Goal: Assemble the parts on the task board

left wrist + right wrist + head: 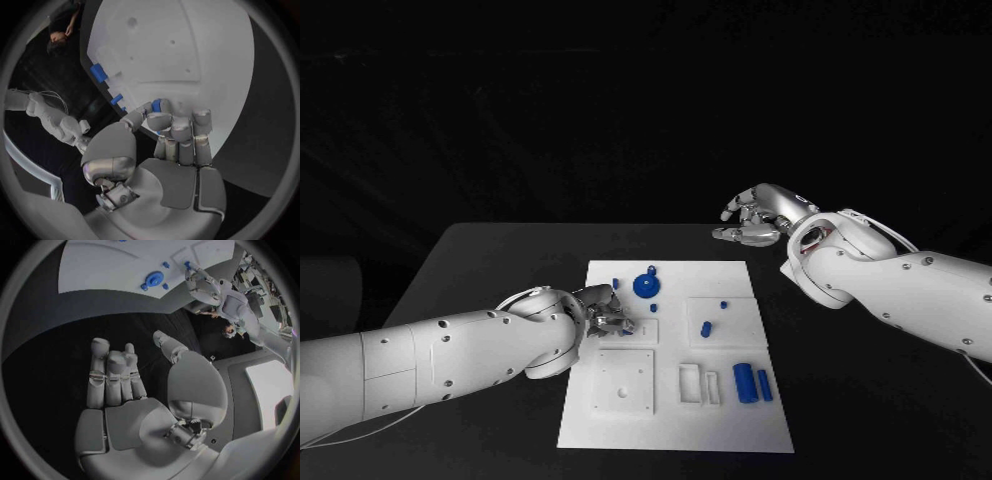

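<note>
The head camera looks down at the task board (675, 400), which both wrist cameras share from closer in.

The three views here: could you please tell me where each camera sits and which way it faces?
Head view: on the robot's head, looking down at the black table and white board; both arms enter.
Left wrist view: behind the left hand, facing the board; its fingers pinch a small blue part.
Right wrist view: behind the right hand, held over bare table, facing the board.
Shared: head and right wrist views both show the round blue part.
</note>
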Tool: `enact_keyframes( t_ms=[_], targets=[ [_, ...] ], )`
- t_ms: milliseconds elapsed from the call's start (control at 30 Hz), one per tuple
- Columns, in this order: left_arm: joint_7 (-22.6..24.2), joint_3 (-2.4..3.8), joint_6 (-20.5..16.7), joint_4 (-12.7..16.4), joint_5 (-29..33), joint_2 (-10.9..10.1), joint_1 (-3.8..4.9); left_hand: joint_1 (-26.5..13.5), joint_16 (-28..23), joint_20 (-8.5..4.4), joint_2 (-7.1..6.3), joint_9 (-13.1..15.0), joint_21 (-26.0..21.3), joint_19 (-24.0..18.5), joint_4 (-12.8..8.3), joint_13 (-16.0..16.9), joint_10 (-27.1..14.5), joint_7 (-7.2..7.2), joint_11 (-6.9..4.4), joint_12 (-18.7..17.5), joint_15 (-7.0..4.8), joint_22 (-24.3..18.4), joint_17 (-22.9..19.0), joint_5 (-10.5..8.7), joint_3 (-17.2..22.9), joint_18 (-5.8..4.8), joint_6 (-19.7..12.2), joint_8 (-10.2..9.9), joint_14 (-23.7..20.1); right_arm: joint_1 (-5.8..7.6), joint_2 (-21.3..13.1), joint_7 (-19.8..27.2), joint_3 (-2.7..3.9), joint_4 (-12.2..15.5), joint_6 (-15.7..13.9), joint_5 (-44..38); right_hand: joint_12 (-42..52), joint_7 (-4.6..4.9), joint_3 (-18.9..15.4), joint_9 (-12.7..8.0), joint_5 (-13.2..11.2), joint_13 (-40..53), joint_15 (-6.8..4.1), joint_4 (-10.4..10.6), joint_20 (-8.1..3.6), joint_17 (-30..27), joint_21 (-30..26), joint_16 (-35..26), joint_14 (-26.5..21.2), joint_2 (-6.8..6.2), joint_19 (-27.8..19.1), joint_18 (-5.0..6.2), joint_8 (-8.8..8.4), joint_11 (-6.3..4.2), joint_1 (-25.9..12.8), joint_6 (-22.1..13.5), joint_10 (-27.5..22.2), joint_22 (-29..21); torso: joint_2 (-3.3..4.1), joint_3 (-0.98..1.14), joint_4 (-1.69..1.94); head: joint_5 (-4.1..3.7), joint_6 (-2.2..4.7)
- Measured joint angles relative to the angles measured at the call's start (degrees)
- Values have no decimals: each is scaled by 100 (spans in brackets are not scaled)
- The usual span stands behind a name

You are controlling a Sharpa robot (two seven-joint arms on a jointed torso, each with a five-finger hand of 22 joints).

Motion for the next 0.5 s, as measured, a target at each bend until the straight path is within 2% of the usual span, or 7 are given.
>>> enact_keyframes(
  t_ms=[233, 500],
  targets=[
    [-3, -5, 53, -6, 33, 10, -4, -103, 3, 0, 73, -71, 0, 0, 17, -7, 1, -76, -1, 0, -21, 9, -8, 99, -7, 0, 78, 45, 22, 0, 5, 0, 0, -6, 0, 0, 0, 1, -16, -5, 22, -6, 0, 16, 0, 5, 0, -21, 0, 0, 0, 0, 0, 8, 0, 2, 8, 0, 0, 0, 0, 1, 3],
    [-6, -2, 107, -34, 62, 26, -3, -117, 2, 0, 88, -101, 0, 0, 3, -17, 1, -99, -1, 23, -22, 21, -16, 82, 8, 0, 121, 60, 22, -1, 11, 0, 0, -20, 1, 1, 0, 0, -16, -5, 22, -11, 0, 16, 1, 5, 0, -23, 0, 0, 1, 0, 0, 8, 0, 3, 8, 0, 1, 0, 1, 1, 13]
  ],
)
